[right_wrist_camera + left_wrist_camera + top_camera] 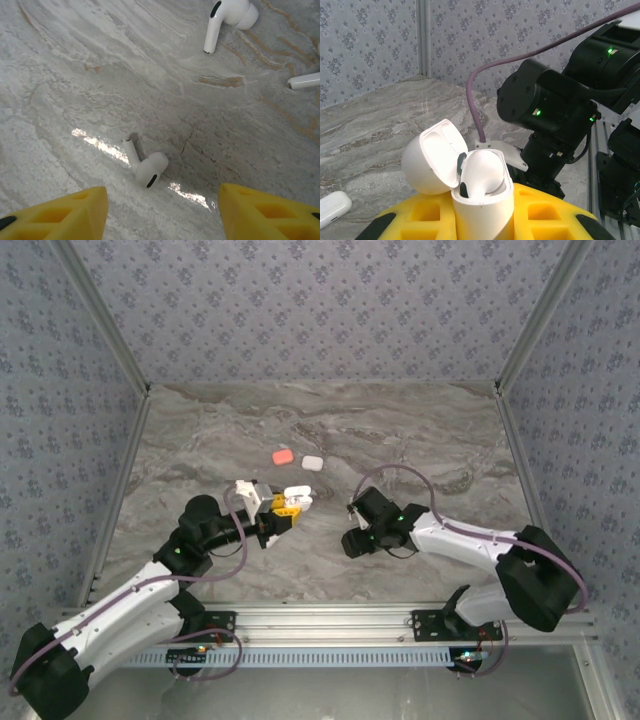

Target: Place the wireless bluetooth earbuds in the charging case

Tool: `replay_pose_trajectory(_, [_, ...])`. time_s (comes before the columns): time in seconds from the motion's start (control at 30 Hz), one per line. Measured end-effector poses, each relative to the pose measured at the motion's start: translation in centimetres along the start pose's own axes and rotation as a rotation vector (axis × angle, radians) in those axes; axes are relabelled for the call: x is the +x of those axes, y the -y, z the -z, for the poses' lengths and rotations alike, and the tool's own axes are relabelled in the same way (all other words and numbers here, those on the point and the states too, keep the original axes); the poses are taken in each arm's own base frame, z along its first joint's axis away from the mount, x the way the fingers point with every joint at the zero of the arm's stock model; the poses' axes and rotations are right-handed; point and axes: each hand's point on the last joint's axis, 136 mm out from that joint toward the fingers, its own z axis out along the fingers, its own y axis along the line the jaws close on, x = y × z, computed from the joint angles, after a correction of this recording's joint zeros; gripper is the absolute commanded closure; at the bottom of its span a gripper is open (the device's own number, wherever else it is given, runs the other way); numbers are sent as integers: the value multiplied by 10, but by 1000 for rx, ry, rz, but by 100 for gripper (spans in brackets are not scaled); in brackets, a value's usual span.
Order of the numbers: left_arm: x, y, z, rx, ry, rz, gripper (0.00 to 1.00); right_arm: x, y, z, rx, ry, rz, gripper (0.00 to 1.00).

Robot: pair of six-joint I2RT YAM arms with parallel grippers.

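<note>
My left gripper (482, 229) is shut on a white charging case (485, 202), held upright between its yellow fingers. The lid (436, 160) stands open and one white earbud (482, 172) sits in the case. From above, the left gripper (284, 510) holds this case (298, 496) left of the table's middle. My right gripper (162, 215) is open and low over the marble, its yellow fingertips on either side of a white earbud (146, 169) lying on the table. The right gripper (351, 540) is a short way right of the held case.
Another white earbud (226, 15) and the stem of a further one (304, 80) lie beyond the right gripper. A coral case (283, 456) and a white case (312, 463) rest further back.
</note>
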Motion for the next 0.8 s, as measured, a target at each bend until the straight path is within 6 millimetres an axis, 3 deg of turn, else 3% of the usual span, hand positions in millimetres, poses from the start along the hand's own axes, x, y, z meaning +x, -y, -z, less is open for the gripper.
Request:
replay_pose_trajectory(0.23, [-1,0,1,-2,3,-1,100,6,5,-15,26,-41,-2,46])
replay_pose_trajectory(0.53, [-1,0,1,-3,2,-1,100,1,12,-14,71,-27,-5,50])
replay_pose_trajectory(0.8, [0,-1,1,-6,-1,1,100,1,34,-11,137,-34,-49,51])
